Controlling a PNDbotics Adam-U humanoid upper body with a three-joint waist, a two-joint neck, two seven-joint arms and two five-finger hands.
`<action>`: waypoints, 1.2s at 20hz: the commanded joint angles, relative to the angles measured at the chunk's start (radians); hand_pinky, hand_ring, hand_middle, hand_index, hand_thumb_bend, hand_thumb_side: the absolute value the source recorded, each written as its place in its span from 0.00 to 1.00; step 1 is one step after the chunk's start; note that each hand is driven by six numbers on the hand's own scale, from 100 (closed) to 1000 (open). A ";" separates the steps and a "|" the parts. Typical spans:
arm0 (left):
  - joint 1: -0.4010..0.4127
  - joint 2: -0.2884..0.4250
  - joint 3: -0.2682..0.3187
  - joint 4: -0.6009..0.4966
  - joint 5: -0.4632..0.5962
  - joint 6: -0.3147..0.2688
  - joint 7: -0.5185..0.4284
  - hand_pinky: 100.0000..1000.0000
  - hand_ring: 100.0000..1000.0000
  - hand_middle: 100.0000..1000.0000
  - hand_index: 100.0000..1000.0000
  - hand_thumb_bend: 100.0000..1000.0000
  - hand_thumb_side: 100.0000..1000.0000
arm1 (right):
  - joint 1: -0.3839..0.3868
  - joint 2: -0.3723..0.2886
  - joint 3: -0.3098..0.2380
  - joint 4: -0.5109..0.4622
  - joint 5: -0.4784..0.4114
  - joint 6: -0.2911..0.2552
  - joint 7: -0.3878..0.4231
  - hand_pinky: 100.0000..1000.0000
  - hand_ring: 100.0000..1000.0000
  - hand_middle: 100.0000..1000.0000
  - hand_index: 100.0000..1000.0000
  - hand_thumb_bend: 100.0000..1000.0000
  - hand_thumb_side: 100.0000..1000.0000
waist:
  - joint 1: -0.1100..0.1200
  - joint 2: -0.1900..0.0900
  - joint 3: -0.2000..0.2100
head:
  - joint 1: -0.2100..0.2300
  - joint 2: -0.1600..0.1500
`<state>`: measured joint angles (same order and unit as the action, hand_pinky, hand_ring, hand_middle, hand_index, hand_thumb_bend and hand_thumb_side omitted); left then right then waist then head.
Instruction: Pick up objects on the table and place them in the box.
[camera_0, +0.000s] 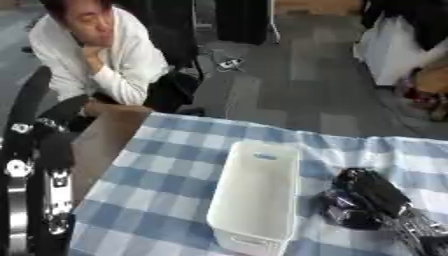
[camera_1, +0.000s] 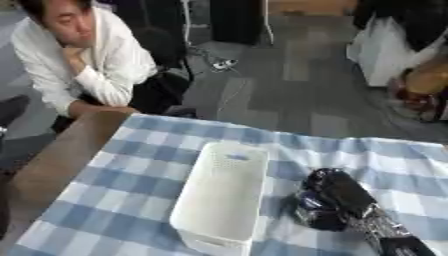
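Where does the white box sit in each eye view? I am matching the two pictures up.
Left eye view: the white box lies low and just right of centre on the checked cloth.
Right eye view: the box lies low, at about centre.
Shared landmark: the right hand, beside the box's right wall in both.

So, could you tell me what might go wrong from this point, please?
The right hand is down on the checked cloth just beside the white box, fingers curled; whether it holds anything cannot be told, so a lift might come up empty. Swinging toward the box, it could knock the near wall and push the box. The box also sits near the table's front edge, so a shove might slide it off. The left arm looms at the left.
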<state>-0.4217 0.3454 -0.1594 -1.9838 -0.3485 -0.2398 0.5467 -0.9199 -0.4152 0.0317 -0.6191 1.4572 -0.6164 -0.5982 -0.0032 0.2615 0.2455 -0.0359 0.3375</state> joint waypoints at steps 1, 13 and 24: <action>-0.015 0.009 0.003 -0.016 -0.002 -0.002 0.001 0.86 0.74 0.99 0.99 0.00 0.87 | 0.019 -0.014 0.004 0.015 -0.023 -0.154 -0.144 0.00 0.00 0.00 0.03 0.00 0.99 | 0.005 -0.011 -0.002 | 0.000 -0.008; -0.004 0.017 0.004 -0.016 -0.003 0.002 0.001 0.86 0.74 0.99 0.99 0.00 0.87 | 0.005 -0.044 0.021 -0.033 -0.180 -0.236 -0.064 0.00 0.00 0.00 0.02 0.00 1.00 | 0.005 -0.019 -0.017 | 0.009 0.001; 0.007 0.030 0.002 -0.016 -0.006 0.004 -0.001 0.86 0.74 0.99 0.99 0.00 0.87 | -0.015 -0.118 0.101 -0.198 -0.437 -0.282 0.084 0.00 0.00 0.00 0.02 0.00 1.00 | -0.005 -0.030 -0.029 | 0.025 0.016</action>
<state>-0.4069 0.3483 -0.1594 -1.9838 -0.3501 -0.2377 0.5448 -0.9107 -0.5010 0.1267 -0.7804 1.0538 -0.7892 -0.4257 -0.0086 0.2557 0.2173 -0.0191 0.3477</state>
